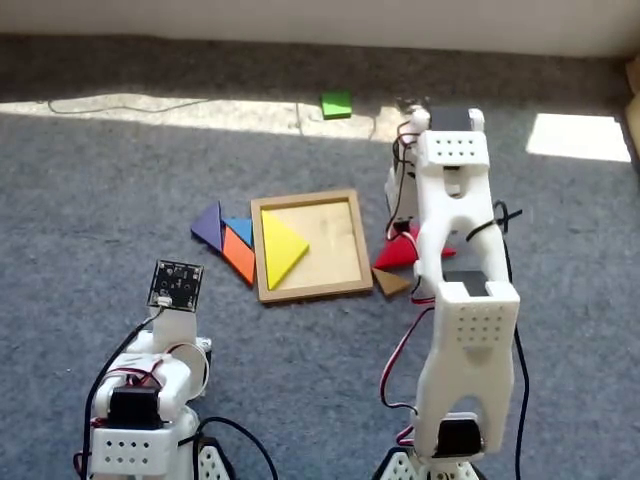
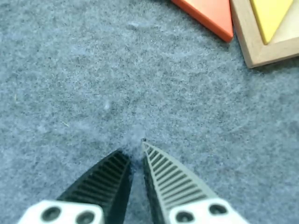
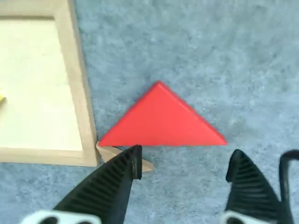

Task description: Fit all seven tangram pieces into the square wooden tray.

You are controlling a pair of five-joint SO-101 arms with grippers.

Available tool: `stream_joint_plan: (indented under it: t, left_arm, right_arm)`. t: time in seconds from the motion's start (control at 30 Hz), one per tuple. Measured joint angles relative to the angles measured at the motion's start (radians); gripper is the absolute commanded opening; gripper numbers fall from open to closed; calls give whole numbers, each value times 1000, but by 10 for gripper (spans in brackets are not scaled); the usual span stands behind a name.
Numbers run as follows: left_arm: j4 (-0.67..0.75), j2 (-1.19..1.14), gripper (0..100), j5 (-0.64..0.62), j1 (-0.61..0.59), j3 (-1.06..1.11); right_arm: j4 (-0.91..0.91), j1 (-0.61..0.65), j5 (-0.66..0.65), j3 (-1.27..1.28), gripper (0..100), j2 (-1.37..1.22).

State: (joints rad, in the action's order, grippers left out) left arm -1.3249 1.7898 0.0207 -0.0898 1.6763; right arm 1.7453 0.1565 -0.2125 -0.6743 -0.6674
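The square wooden tray [image 1: 304, 196] lies mid-carpet with a yellow triangle [image 1: 279, 248] inside it. Purple [image 1: 208, 225], blue [image 1: 239, 229] and orange [image 1: 238, 255] pieces lie against its left side. A red triangle [image 1: 396, 251] and a small brown triangle [image 1: 390, 282] lie at its right side. A green piece [image 1: 337, 104] sits far back. My right gripper [image 3: 186, 163] hangs open just above the red triangle [image 3: 161, 121], beside the tray's rim [image 3: 77, 84]. My left gripper [image 2: 135, 151] is shut over bare carpet, short of the orange piece [image 2: 208, 14] and the tray's corner [image 2: 247, 44].
The brown triangle [image 3: 122, 155] pokes out under one right finger [image 3: 126, 170], at the tray's corner. A cable [image 1: 120, 104] runs along the far carpet edge. Both arm bases stand at the near edge.
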Motion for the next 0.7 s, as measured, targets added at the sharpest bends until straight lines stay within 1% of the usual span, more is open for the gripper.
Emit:
stream_joint_plan:
  t: [0.1,0.17,0.27,0.37,0.57,0.7]
  left_arm:
    - [0,0,6,0,0,0]
    - [0,0,6,0,0,0]
    - [0,0,6,0,0,0]
    - [0,0,6,0,0,0]
    - [0,0,6,0,0,0]
    - [0,0,6,0,0,0]
  right_arm:
    - [0,18,-61,0,315,0]
    - [-5,23,-71,0,315,0]
    - [-54,28,-41,0,314,-21]
    - [-123,43,-8,0,307,-98]
    - [-172,31,-2,-11,139,-204]
    - [-169,-32,0,-46,72,-212]
